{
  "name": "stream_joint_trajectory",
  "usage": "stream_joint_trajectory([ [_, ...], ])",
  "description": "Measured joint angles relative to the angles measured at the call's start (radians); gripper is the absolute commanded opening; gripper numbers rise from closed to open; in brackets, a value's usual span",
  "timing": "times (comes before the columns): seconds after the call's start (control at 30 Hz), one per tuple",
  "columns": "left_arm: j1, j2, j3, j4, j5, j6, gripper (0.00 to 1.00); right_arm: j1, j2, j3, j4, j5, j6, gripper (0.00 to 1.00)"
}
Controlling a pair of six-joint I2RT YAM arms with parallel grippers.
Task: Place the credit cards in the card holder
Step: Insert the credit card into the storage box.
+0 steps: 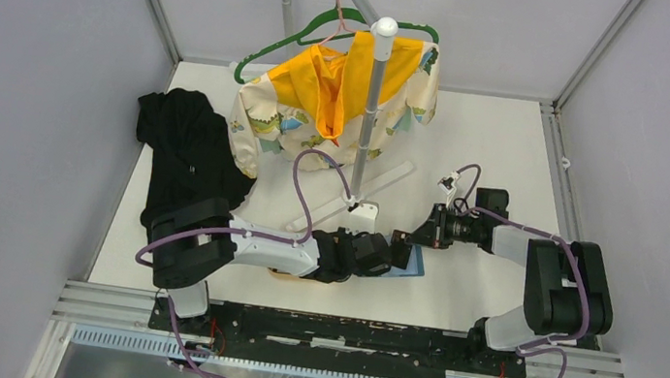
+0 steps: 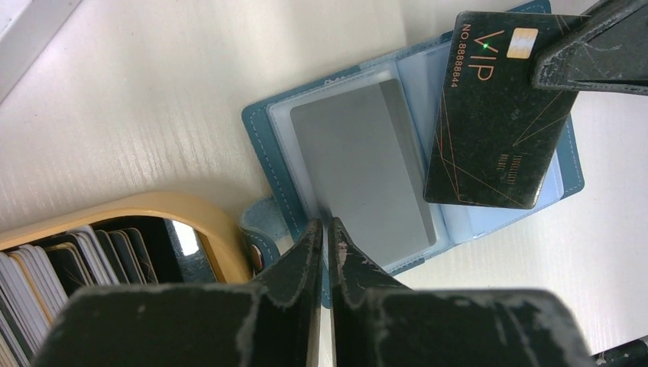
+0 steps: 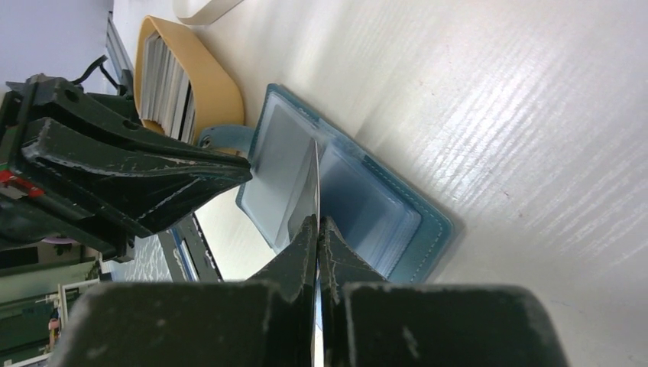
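Observation:
The teal-blue card holder [image 2: 264,126] lies open on the white table, with a grey card [image 2: 359,176] in its clear sleeve. My left gripper [image 2: 325,223] is shut on the holder's near edge, beside its snap tab. My right gripper [image 3: 316,220] is shut on a black credit card [image 2: 497,130] marked VIP and holds it tilted over the holder's right-hand sleeves. In the right wrist view this card [image 3: 315,180] shows edge-on above the card holder [image 3: 397,222]. In the top view both grippers meet at the card holder [image 1: 411,263]. More credit cards [image 2: 46,267] stand in a tan wooden tray [image 2: 176,210].
The tan tray [image 3: 202,84] sits just left of the holder, under my left arm. At the back stand a rack pole [image 1: 370,115] on a white base [image 1: 362,214], a yellow shirt [image 1: 344,92] on a green hanger, and a black garment [image 1: 184,155] on the left.

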Motion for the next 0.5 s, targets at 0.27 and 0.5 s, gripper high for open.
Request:
stream_joint_trajectory([
  [0.27,0.000,0.001,0.000,0.000,0.000,0.000,0.09,0.010,0.010,-0.008,0.008,0.027,0.008,0.00],
  [0.5,0.000,0.010,0.000,0.007,0.000,0.000,0.09,0.042,0.023,-0.008,0.008,0.041,0.005,0.00],
])
